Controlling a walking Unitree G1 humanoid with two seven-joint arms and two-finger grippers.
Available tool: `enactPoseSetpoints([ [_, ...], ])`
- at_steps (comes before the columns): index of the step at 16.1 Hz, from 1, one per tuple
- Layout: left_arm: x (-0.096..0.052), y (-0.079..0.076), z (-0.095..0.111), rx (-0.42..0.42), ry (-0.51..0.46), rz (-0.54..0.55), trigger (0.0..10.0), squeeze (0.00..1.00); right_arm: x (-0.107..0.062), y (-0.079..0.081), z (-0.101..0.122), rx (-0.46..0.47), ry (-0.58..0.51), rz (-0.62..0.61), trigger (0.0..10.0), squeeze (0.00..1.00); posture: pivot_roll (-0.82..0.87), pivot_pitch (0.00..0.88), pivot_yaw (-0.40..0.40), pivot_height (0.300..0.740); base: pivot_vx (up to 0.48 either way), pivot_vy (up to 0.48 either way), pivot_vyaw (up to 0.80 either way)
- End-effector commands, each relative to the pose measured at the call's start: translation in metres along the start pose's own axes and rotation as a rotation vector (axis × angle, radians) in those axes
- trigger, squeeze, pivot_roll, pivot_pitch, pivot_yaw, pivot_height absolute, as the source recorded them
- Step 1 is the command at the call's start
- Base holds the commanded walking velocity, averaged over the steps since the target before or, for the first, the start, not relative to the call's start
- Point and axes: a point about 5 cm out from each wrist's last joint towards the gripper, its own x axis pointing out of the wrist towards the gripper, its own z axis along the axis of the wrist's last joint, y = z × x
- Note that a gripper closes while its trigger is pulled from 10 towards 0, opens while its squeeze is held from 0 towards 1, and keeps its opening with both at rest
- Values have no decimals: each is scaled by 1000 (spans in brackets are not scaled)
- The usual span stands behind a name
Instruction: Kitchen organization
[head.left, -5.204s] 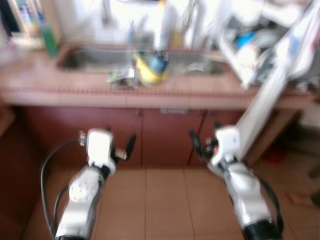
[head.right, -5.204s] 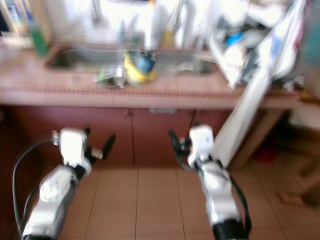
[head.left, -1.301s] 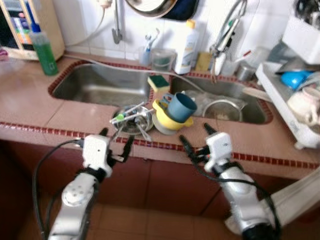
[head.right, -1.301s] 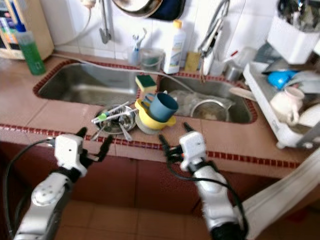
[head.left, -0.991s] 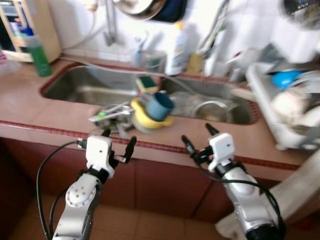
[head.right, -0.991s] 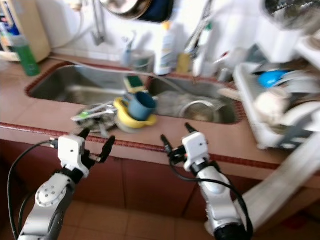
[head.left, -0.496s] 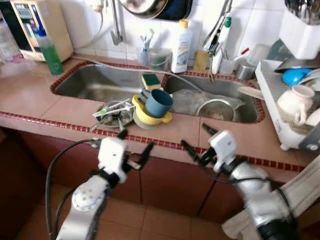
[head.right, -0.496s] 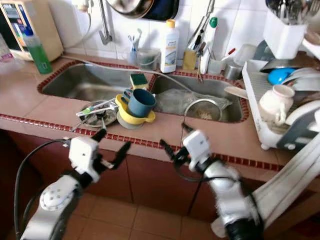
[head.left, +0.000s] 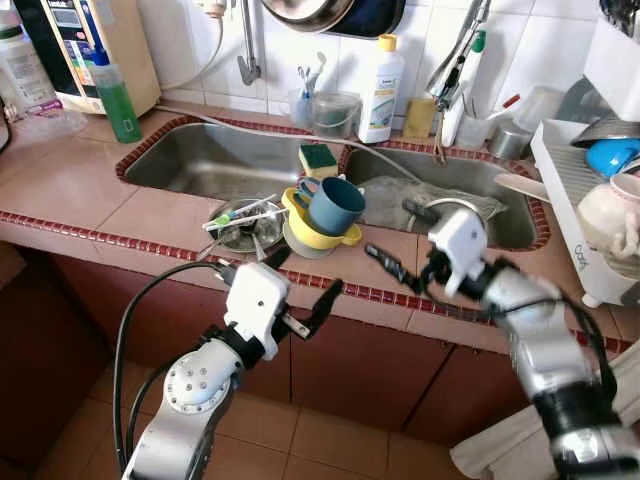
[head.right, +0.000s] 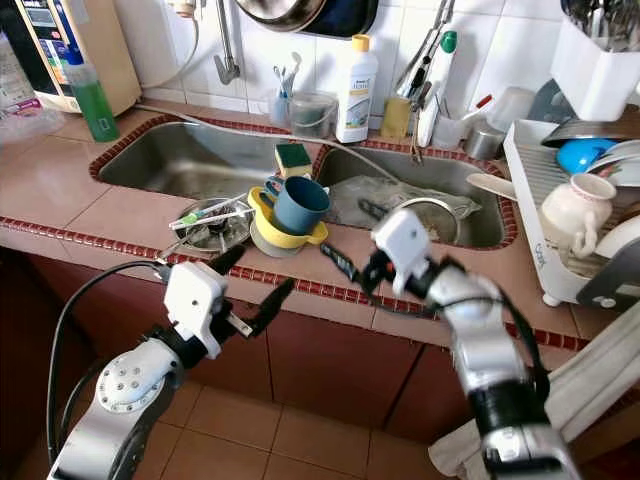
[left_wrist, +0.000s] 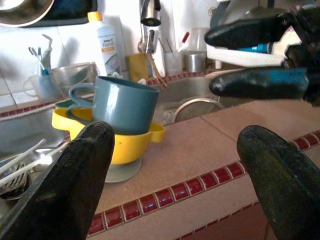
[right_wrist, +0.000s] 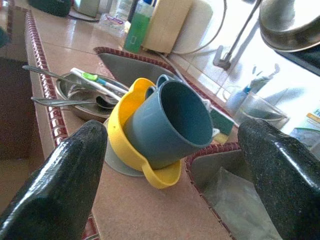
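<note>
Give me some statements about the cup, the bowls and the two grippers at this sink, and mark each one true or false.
1. The blue cup sits tilted in the yellow bowl. True.
2. The right gripper is shut on the cup. False: it is open, over the counter, apart from the cup.
3. The metal bowl holds cutlery. True.
4. The left gripper rests inside the sink. False: it is open, in front of the counter edge.
</note>
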Motion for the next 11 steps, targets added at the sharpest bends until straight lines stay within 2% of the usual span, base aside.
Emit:
enactPoseSetpoints([
  [1,0,-1,-4,11,31,-6,10000,0,0,-6,0,9,12,18,10000,0,-75,20,-29,740,0,0,0],
  [3,3,7,-2,0,45,22,10000,0,5,-15,3,14,19,47,10000,0,-67,20,-35,740,0,0,0],
  [8,0,47,4,67,50,117,10000,0,12,-29,1,40,72,110,10000,0,-59,26,-52,740,0,0,0],
  [11,-4,55,7,76,49,133,10000,0,15,-32,-1,65,94,158,10000,0,-51,34,-66,740,0,0,0],
])
